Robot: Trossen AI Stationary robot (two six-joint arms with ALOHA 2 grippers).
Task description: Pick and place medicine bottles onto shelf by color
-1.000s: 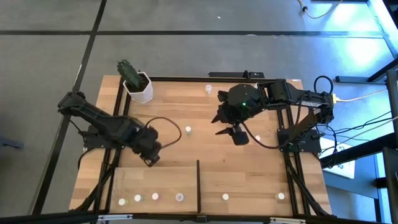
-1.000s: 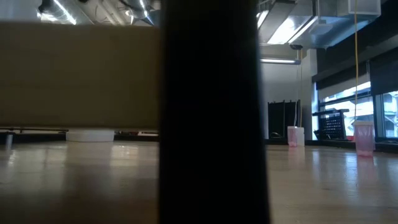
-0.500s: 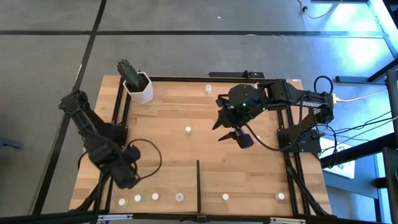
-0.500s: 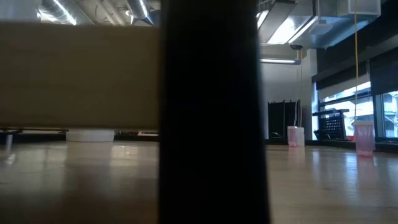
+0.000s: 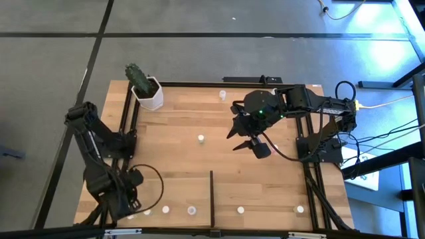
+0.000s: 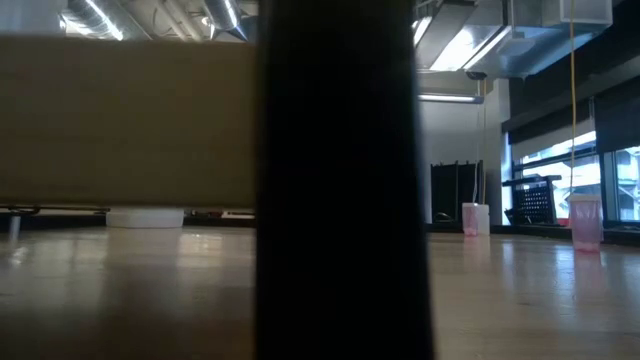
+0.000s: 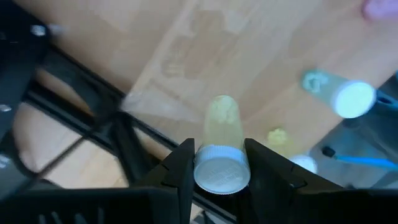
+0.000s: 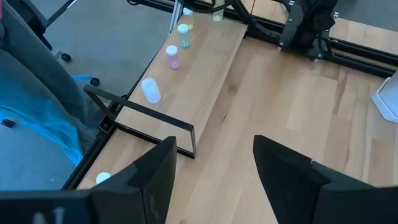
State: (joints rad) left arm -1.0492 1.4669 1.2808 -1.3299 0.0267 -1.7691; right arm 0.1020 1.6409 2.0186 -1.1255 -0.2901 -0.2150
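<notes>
My left gripper (image 7: 221,169) hangs over the near left corner of the table (image 5: 123,199), above the left end of the shelf (image 5: 179,192), and is shut on a pale yellow medicine bottle (image 7: 221,124) with a white cap. Several bottles (image 5: 165,209) stand along the shelf's near edge, left of the black divider (image 5: 211,196). Two more (image 5: 240,210) stand to the right of it. Loose bottles stand mid-table (image 5: 200,139) and at the far edge (image 5: 222,95). My right gripper (image 5: 247,141) hovers open over the table's right half, with nothing between its fingers (image 8: 155,177). My left gripper pinches the bottle's white cap (image 7: 221,175) between its two fingers (image 7: 183,171), one on each side. The fingers come from above, pointing down. The bottle hangs upright below them, its pale yellow body toward the wood; I cannot tell whether it stands clear of the shelf.
A white pot with a cactus (image 5: 147,93) stands at the far left corner. The black table frame (image 7: 124,134) runs just beside the held bottle. In the low view the divider (image 6: 335,180) blocks the middle, and two pink bottles (image 6: 470,218) stand to its right.
My left gripper has swung from the table's left middle toward the near left corner, to above the shelf's left end, rolling its wrist on the way. My right gripper has turned slightly in place.
</notes>
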